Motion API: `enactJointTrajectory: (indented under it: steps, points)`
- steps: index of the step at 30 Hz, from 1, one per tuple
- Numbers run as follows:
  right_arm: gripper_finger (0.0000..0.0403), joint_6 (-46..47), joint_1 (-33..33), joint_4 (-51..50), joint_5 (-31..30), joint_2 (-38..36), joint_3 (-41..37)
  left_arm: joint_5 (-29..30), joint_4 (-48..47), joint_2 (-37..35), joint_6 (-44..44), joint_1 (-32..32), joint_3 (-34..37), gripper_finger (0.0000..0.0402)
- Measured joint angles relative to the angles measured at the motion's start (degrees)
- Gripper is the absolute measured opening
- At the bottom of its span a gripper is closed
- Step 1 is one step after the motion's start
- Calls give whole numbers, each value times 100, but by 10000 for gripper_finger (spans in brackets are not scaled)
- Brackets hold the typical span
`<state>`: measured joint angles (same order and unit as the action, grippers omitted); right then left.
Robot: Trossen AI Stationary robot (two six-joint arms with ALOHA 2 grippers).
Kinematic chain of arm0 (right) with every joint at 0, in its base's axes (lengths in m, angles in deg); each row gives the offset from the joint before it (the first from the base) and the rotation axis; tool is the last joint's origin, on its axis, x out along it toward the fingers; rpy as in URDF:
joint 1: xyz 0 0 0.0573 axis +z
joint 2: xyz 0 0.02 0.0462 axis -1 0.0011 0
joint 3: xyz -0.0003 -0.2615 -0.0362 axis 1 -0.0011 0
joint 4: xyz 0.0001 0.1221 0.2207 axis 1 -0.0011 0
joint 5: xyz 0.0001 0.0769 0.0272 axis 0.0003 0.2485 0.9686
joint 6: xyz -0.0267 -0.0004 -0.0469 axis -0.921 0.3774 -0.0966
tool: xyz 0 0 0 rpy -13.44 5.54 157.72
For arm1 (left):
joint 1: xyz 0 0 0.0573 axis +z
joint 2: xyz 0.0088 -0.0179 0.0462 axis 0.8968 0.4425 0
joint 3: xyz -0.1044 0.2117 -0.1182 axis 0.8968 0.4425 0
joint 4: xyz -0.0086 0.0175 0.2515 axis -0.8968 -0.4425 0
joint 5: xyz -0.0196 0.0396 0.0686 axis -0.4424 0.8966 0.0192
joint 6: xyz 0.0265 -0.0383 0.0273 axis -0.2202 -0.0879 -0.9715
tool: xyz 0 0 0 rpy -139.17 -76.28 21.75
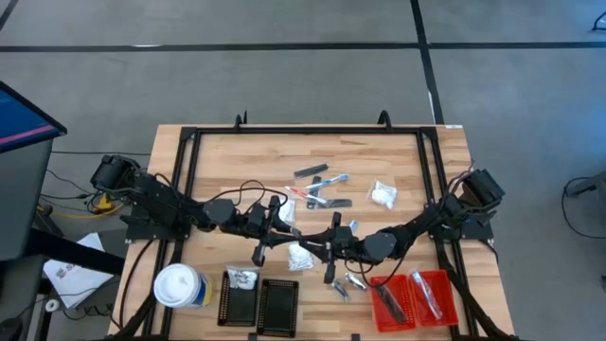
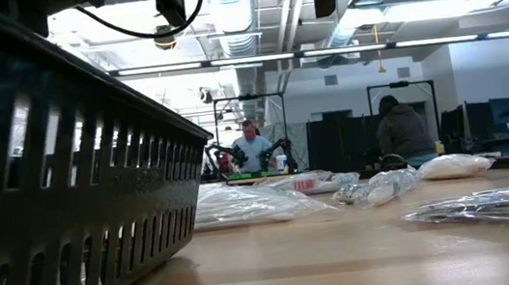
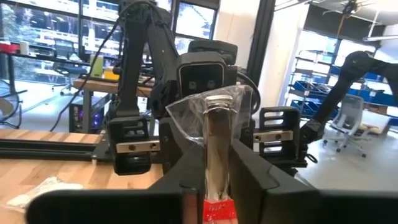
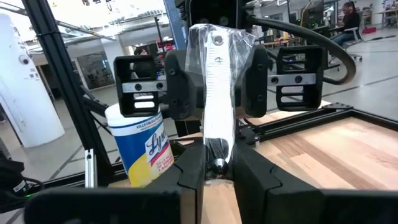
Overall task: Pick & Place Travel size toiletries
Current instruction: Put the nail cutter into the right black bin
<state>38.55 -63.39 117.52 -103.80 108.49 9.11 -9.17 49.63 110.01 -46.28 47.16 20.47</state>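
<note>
Handoff mid-air above the table (image 1: 398,161), could easily go wrong

Both the left gripper (image 3: 214,180) and right gripper (image 4: 217,168) pinching one wrapped stick (image 3: 217,134) between the arms; crinkly wrapper might slip, tear or drop if tugged unevenly

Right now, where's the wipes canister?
High view: the white-topped canister stands at the table's front-left corner, just left of the black trays. It also shows past the right gripper in the right wrist view.
</note>
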Motion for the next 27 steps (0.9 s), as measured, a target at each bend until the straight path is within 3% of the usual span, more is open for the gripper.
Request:
enactJointTrajectory:
  steps: [12,22,24,27]
  points:
    - [128,-134,92,-62,85,-23,-2,-309,-87,-33,169,2,0,36]
    - [197,-787,444,-158,62,-412,-6,-396,-1078,-622,618,18,0,35]
    - [204,-900,515,-201,67,-510,-4,-685,-1603,-884,939,105,-17,35]
    - [209,-1009,586,-315,66,-614,-4,-1577,-2559,-1214,1515,266,-97,35]
